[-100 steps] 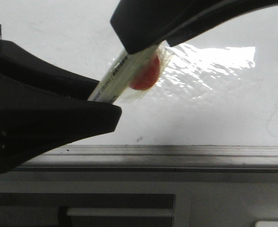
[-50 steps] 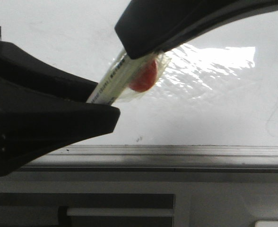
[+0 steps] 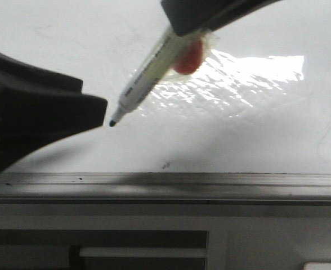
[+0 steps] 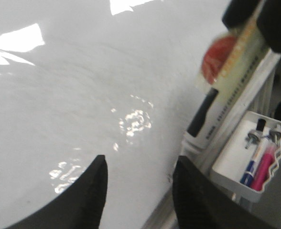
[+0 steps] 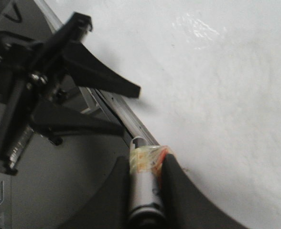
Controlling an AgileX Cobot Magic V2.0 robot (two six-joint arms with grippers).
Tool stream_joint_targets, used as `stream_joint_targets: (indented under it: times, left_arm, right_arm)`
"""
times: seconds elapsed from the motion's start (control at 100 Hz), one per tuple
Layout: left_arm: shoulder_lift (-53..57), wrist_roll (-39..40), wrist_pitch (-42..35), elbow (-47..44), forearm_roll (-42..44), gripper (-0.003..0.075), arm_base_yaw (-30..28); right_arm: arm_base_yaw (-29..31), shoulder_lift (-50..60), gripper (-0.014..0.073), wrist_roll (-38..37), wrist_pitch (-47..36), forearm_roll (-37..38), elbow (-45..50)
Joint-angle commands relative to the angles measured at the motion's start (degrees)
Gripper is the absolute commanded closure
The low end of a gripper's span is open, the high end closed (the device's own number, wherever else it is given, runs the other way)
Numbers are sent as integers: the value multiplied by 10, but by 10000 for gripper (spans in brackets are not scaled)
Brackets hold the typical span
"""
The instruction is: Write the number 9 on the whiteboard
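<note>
The marker [image 3: 148, 76] is clamped in the right claw [image 3: 179, 35], tip slanting down-left toward the bare whiteboard [image 3: 255, 129]; the left claw [image 4: 139, 191] is held apart.

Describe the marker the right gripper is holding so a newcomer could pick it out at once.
Start at the glossy whiteboard above its grey ledge. In front of it, the right gripper clamps a pale marker, uncapped black tip pointing down-left. Unlike the markers in the small tray, it has clear tape and a red blob.

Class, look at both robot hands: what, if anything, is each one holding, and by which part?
The right hand grips a marker pen by its upper barrel, beside the taped red piece, tip bare and pointing down. The left hand is open and holds nothing.
</note>
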State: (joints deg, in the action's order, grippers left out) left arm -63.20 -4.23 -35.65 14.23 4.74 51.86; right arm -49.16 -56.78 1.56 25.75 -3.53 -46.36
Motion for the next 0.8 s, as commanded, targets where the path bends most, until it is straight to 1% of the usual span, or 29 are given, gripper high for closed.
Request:
stream_joint_targets:
  times: [0.0, 0.07, 0.17, 0.33, 0.43, 0.53, 0.67, 0.72, 0.79]
  left_arm:
    - [31, -33, -48, 6, -31, 421, -1]
    - [48, -58, -48, -7, -67, 422, -1]
    - [67, -58, -51, -26, -112, 423, -1]
    - [83, -58, -58, -37, -112, 423, -1]
    - [83, -57, -72, -38, -112, 423, -1]
    - [83, -55, -91, -38, -108, 423, -1]
    - [83, -55, -115, -38, -100, 426, -1]
    - [83, -55, -115, -38, -100, 426, -1]
    - [83, -55, -115, -38, -100, 426, -1]
  right_arm:
    - [27, 21, 662, -2, -29, -4, -27]
    - [53, 27, 662, -2, -30, -4, -39]
    - [94, 29, 662, -2, -30, -4, -55]
    - [145, 20, 662, -2, 0, -4, -91]
    - [166, 0, 662, -2, 13, -4, -109]
    - [176, -35, 662, -2, 28, -4, -130]
    - [169, -98, 662, -1, 33, -18, -162]
    - [159, -116, 662, -1, 64, -19, -175]
    - [153, -130, 662, -1, 132, -17, -185]
